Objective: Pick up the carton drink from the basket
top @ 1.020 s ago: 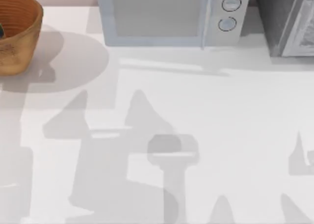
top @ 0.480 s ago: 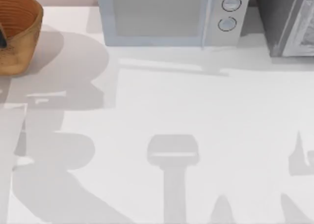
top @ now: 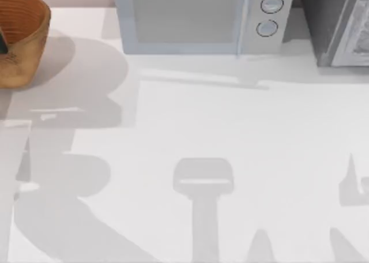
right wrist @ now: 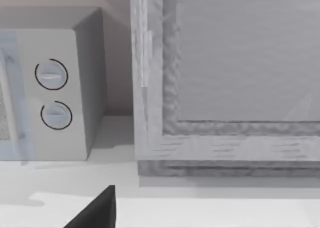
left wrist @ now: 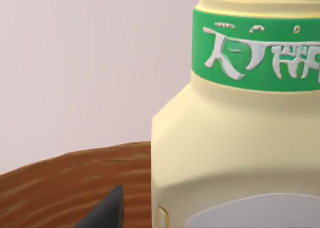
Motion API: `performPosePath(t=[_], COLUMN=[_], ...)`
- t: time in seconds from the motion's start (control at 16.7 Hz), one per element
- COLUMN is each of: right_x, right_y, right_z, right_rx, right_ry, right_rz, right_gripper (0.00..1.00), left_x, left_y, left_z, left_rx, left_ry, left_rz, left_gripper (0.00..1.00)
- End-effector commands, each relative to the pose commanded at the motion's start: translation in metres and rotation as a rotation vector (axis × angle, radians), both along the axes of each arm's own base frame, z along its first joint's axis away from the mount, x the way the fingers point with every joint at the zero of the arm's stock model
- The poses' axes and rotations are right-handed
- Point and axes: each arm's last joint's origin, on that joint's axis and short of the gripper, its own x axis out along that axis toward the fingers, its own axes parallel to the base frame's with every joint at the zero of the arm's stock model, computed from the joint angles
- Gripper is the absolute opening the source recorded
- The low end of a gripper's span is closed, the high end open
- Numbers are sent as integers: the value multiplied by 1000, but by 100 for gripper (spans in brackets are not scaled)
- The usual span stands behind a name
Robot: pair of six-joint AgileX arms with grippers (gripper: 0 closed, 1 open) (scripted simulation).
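Note:
The carton drink (left wrist: 235, 153) is very close in the left wrist view: pale yellow body, green lettered band under the cap. It stands upright in the orange-brown woven basket (left wrist: 60, 183). A dark tip of my left gripper (left wrist: 105, 210) points at its lower side from a short way off. From above, the basket (top: 26, 49) sits at the table's far left back corner, cut by the picture's edge. A dark sliver (top: 2, 42) lies inside it; I cannot tell what that is. A dark tip of my right gripper (right wrist: 97, 210) shows in the right wrist view, facing the table's right back area.
A pale microwave (top: 196, 18) with two round knobs stands at the back middle of the table and also appears in the right wrist view (right wrist: 45, 88). A grey cabinet (top: 340, 23) fills the back right corner (right wrist: 235, 63). Arm shadows lie across the white tabletop (top: 230, 130).
A second ago the left arm's shadow lay nearer the table's middle. It has since swung left toward the basket and has barely moved in the last half second. The right arm's shadow is unchanged.

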Motion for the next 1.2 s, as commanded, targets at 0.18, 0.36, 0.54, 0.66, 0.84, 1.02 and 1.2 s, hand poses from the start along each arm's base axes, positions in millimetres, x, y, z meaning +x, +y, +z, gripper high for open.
performPosePath(t=[0.18,0.36,0.54,0.66,0.84,1.02,1.2], right_x=[0,0,0,0,0,0,0], right_y=[0,0,0,0,0,0,0], right_z=[0,0,0,0,0,0,0], right_rx=[0,0,0,0,0,0,0], right_ry=[0,0,0,0,0,0,0], right_rz=[0,0,0,0,0,0,0], right_gripper=[100,100,100,100,100,100,100], left_x=[15,34,47,48,48,48,48], left_y=[1,1,1,1,1,1,1], left_z=[-3,-3,-4,-4,-4,-4,-4], left_rx=[-4,-4,-4,-4,-4,-4,-4], left_ry=[8,8,8,8,8,8,8], left_rz=[1,1,1,1,1,1,1], left_gripper=[100,100,100,100,92,70,47])
